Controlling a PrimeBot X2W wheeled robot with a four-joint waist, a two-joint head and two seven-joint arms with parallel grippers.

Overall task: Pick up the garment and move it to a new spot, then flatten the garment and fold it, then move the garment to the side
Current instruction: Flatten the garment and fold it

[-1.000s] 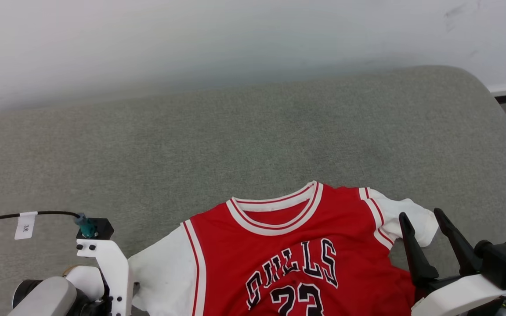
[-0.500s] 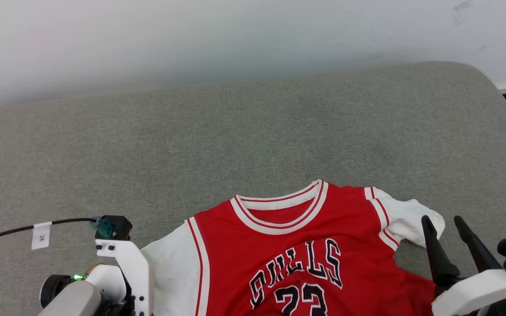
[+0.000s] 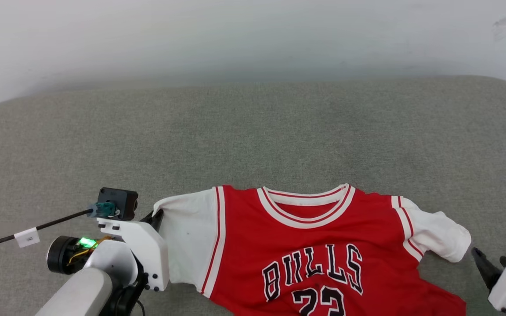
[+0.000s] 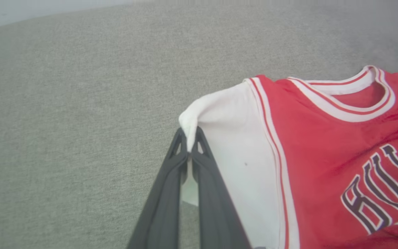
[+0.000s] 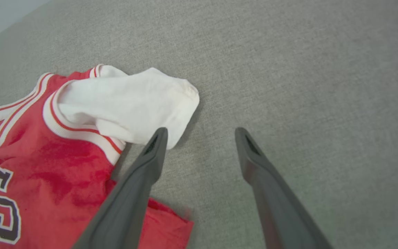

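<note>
The garment (image 3: pixel 310 254), a red jersey with white sleeves and "BULLS" lettering, lies face up on the grey cushion near its front edge. My left gripper (image 4: pixel 189 141) is shut on the outer corner of the garment's white left sleeve (image 4: pixel 226 131), which bunches between the dark fingers. In the head view the left gripper (image 3: pixel 158 215) sits at that sleeve's left edge. My right gripper (image 5: pixel 201 133) stands open over bare cushion, its left finger (image 5: pixel 150 155) close to the rim of the white right sleeve (image 5: pixel 130 100). At the head view's lower right the right gripper (image 3: pixel 489 258) lies below that sleeve (image 3: pixel 437 232).
A wide grey upholstered surface (image 3: pixel 253 140) stretches beyond the garment to a pale wall (image 3: pixel 235 35). A black cable with a white tag (image 3: pixel 27 237) runs off to the left from my left wrist.
My left gripper has shut on the left sleeve's corner and drawn it outward and up. The right gripper has dropped back from the right sleeve, still open. The head view has shifted.
</note>
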